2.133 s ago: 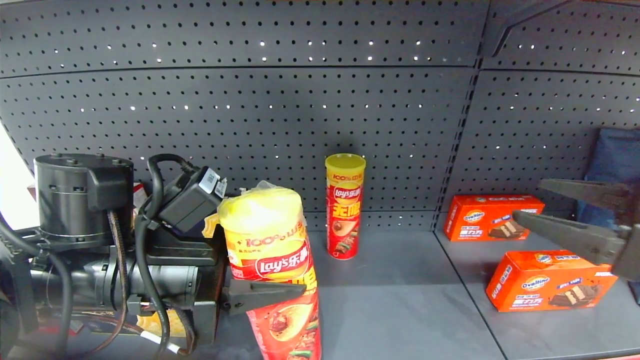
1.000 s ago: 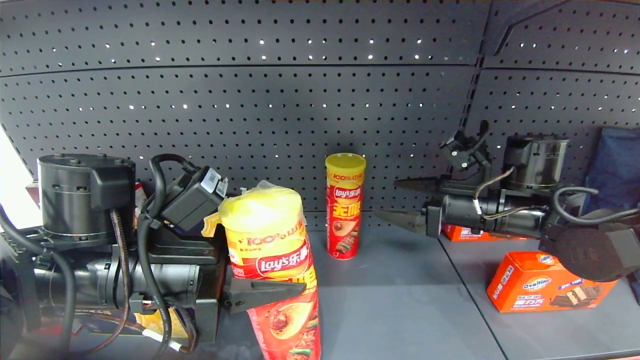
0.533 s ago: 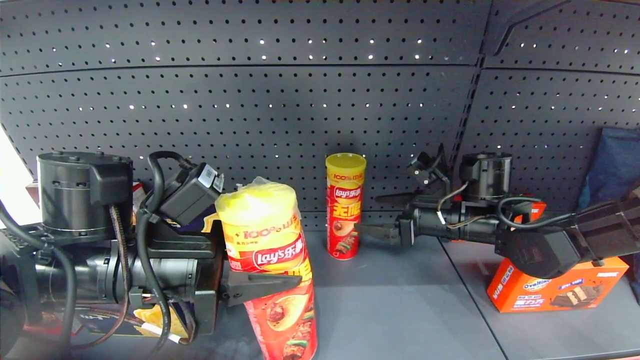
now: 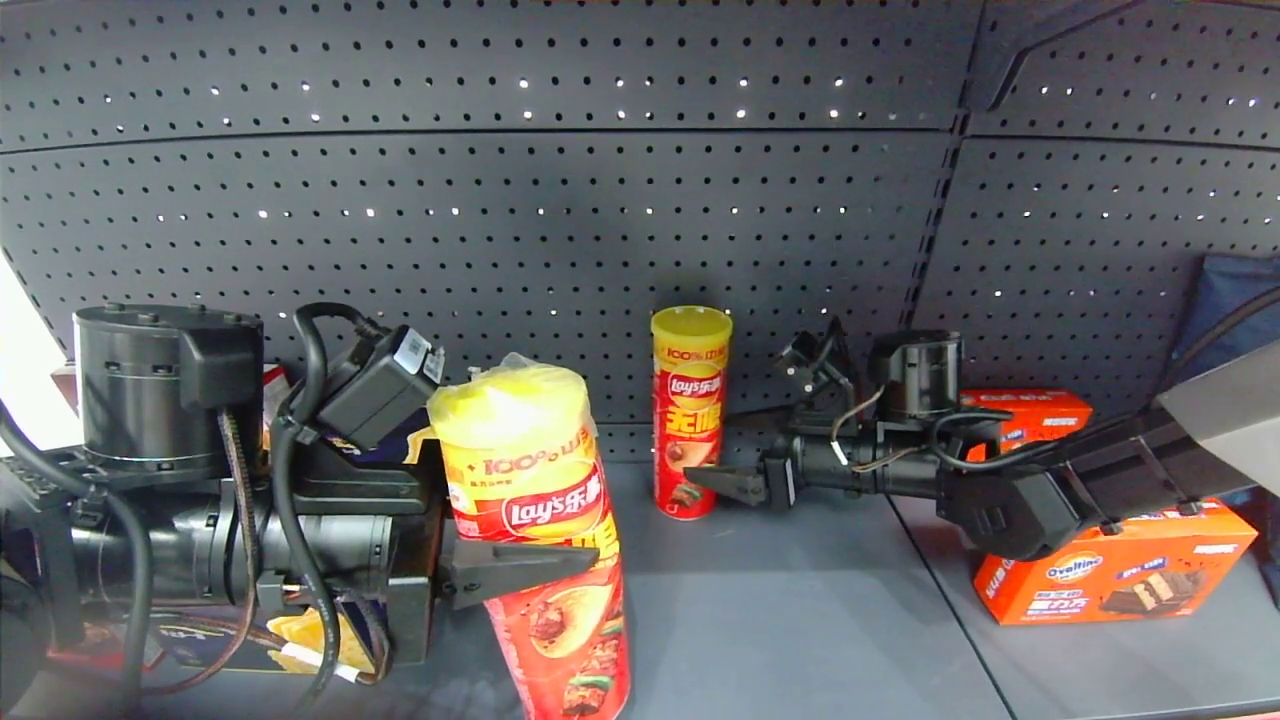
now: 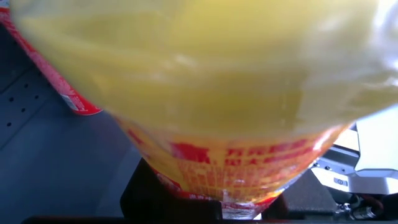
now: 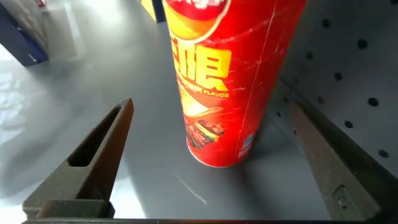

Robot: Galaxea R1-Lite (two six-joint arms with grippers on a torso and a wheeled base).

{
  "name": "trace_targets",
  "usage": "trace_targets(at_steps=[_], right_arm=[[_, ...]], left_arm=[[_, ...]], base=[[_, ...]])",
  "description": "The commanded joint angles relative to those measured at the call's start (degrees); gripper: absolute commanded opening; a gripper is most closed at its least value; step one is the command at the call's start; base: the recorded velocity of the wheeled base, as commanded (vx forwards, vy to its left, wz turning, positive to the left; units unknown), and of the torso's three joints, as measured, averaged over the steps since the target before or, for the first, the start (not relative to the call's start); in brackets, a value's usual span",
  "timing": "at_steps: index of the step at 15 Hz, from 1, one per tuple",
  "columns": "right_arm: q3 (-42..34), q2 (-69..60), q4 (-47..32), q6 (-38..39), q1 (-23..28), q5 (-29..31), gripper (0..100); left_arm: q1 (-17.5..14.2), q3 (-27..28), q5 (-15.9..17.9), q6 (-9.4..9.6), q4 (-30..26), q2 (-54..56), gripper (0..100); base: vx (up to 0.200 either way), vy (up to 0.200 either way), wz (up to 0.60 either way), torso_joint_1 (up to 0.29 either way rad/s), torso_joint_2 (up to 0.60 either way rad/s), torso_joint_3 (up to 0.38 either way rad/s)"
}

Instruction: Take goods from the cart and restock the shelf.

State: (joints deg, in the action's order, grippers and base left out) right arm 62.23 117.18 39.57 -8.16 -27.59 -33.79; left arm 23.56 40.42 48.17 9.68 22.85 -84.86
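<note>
The grey shelf (image 4: 800, 620) is backed by a perforated panel (image 4: 500, 200). Low over its left part, the left claw (image 4: 540, 545) is seen clamped on a large tube of crisps (image 4: 530, 470), one finger laid across the front of the tube. The tube is held tilted, its yellow film-wrapped top leaning to the left. Whether its foot touches the shelf cannot be told.

The right claw (image 4: 715, 450) is spread wide around a smaller tube of crisps (image 4: 690, 410) that stands upright at the back of the shelf, close to the panel. One finger lies on each side of the tube, and a gap is seen at both.

Two orange boxes are placed on the right part, one in front (image 4: 1110, 570) and one behind (image 4: 1020, 415).
</note>
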Motion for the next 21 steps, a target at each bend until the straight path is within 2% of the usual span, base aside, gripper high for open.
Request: trace_targets(at_steps=[1, 5, 17, 18, 21], right_arm=[[0.52, 1.48, 0.07, -0.02, -0.27, -0.05, 100], [3.16, 4.11, 0.07, -0.02, -1.07, -0.05, 100], [5.62, 8.16, 0.07, -0.02, -1.42, 0.13, 100], [5.71, 8.16, 0.07, -0.19, -1.5, 0.13, 0], [5.62, 8.24, 0.07, -0.19, -2.3, 0.22, 0]], left_arm=[[-0.01, -0.08, 0.0, -0.01, 0.01, -0.13, 0], [-0.98, -0.17, 0.09, -0.01, 0.01, -0.13, 0], [-1.06, -0.43, 0.0, -0.01, 0.01, -0.13, 0], [-1.06, -0.43, 0.09, -0.01, 0.01, -0.13, 0], [-1.06, -0.43, 0.09, -0.01, 0.01, -0.13, 0]], base=[[0.0, 0.0, 0.0, 0.0, 0.0, 0.0], [0.0, 0.0, 0.0, 0.0, 0.0, 0.0], [0.0, 0.0, 0.0, 0.0, 0.0, 0.0], [0.0, 0.0, 0.0, 0.0, 0.0, 0.0], [0.0, 0.0, 0.0, 0.0, 0.0, 0.0]])
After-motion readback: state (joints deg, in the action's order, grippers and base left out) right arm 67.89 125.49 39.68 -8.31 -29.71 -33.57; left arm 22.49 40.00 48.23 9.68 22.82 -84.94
